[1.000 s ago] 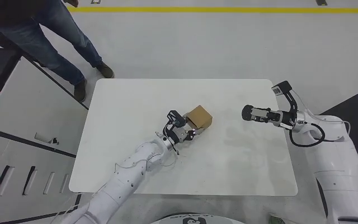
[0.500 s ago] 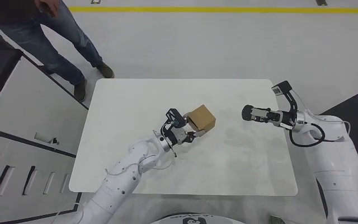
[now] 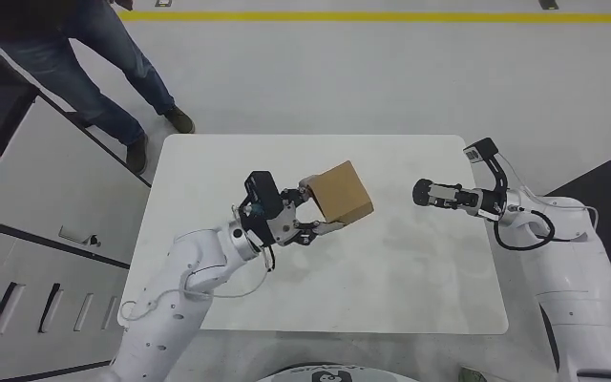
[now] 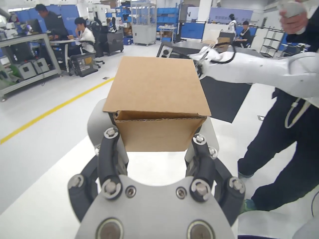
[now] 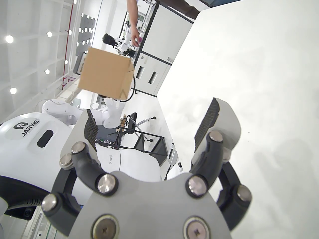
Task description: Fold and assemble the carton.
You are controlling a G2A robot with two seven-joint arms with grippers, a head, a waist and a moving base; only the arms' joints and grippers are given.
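Carton point(image 3: 339, 194): brown cardboard, closed-up box shape. It sits in the L pincer point(image 3: 318, 208) above the worktop point(image 3: 401, 277), approx. over its ctr, a bit toward the far edge.

R wrist view: the carton point(image 5: 106, 74) hangs in the air, off the worktop point(image 5: 249, 63) and not touching it. It is tilted, one corner lowest. A small flap corner stands slightly proud at one edge.

L pincer point(image 4: 154, 138): clamped on the carton point(image 4: 154, 95) at its near end, one finger on each side wall. The fingers point(image 4: 96, 125) are spread to box width, pads flat vs. the cardboard.
- Near end face: flap sits under the top panel's edge, w/ a thin dark gap along the seam. Corrugated edge shows.
- Top panel: flat, no dents seen.
- Far end of box: hidden from L wrist view, can't tell its state.

R pincer point(image 3: 420, 192): over the right part of the worktop, near the right edge. It is well apart from the carton and pointed toward it.

R pincer point(image 5: 152, 115), own wrist view: jaws wide, nothing btw. them. Ribbed black pads face each other.

Arms: L arm comes in from the near-left side of the worktop, R arm from the right edge.
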